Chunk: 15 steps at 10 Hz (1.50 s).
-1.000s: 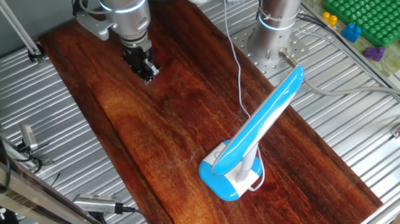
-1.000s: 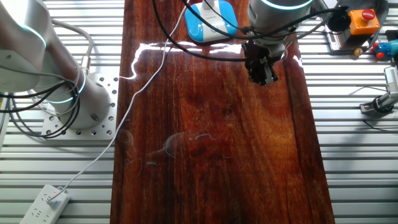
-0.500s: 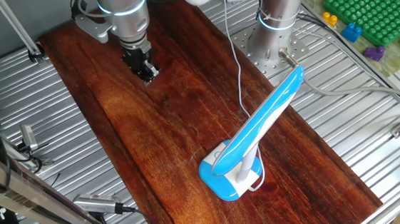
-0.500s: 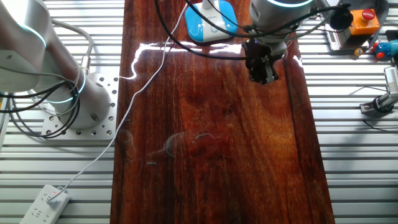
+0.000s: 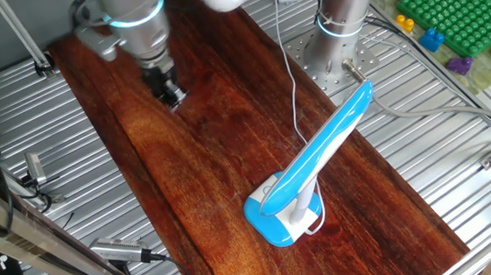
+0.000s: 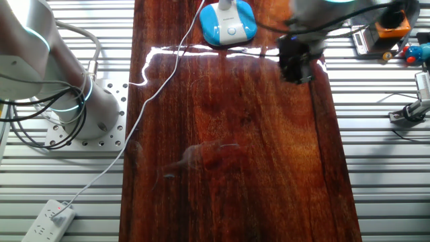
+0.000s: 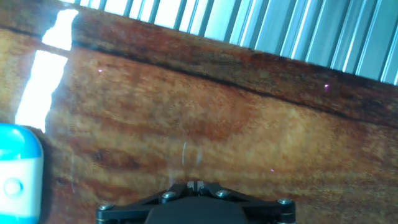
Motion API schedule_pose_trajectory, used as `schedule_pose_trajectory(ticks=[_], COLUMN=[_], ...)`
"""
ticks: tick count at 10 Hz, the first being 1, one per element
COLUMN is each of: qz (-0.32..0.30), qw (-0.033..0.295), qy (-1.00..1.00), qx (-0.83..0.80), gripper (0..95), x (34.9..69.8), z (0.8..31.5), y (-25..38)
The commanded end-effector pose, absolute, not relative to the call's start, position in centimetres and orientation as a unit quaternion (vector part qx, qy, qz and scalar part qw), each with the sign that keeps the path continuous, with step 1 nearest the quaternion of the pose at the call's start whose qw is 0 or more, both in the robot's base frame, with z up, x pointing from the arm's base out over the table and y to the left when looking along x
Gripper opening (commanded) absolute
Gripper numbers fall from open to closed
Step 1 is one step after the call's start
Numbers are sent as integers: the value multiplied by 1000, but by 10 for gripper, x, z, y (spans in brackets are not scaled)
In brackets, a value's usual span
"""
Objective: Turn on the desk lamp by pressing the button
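Note:
The desk lamp stands on the dark wooden board [image 5: 194, 159], with its blue-rimmed base [image 5: 282, 215] near the front and its flat blue-white arm [image 5: 329, 140] slanting up to the right. Its thin white cord [image 5: 292, 81] runs back toward the robot's mount. In the other fixed view only the base [image 6: 230, 16] shows, at the top edge. The hand view shows the base [image 7: 17, 177] at the left edge, with a round button [image 7: 12, 185] on it. My gripper [image 5: 170, 92] hangs over the far end of the board, well away from the lamp. It is blurred in the other fixed view [image 6: 297, 67]. In the hand view [image 7: 196, 185] the fingertips touch, empty.
The board lies on a slatted metal table [image 5: 43, 127]. The arm's mount [image 5: 337, 55] is behind the lamp, and a green studded plate [image 5: 454, 2] with loose bricks at the back right. A power strip [image 6: 50, 218] and an orange button box [image 6: 393, 20] show in the other fixed view.
My gripper has moved sideways toward the board's long edge, further from the lamp base. The lamp has not moved.

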<state>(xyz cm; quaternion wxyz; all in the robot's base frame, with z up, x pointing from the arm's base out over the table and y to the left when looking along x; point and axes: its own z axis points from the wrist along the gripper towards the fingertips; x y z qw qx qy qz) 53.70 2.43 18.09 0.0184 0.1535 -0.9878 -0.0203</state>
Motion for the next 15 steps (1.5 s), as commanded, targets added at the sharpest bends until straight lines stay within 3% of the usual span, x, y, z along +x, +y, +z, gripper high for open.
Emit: schedule_pose_trajectory(ticks=[1, 15], qz=[-18, -25], qw=[24, 52], qy=[-988, -992], qx=[149, 113], gripper=[0, 0], x=[541, 562], z=[182, 145], y=[27, 78])
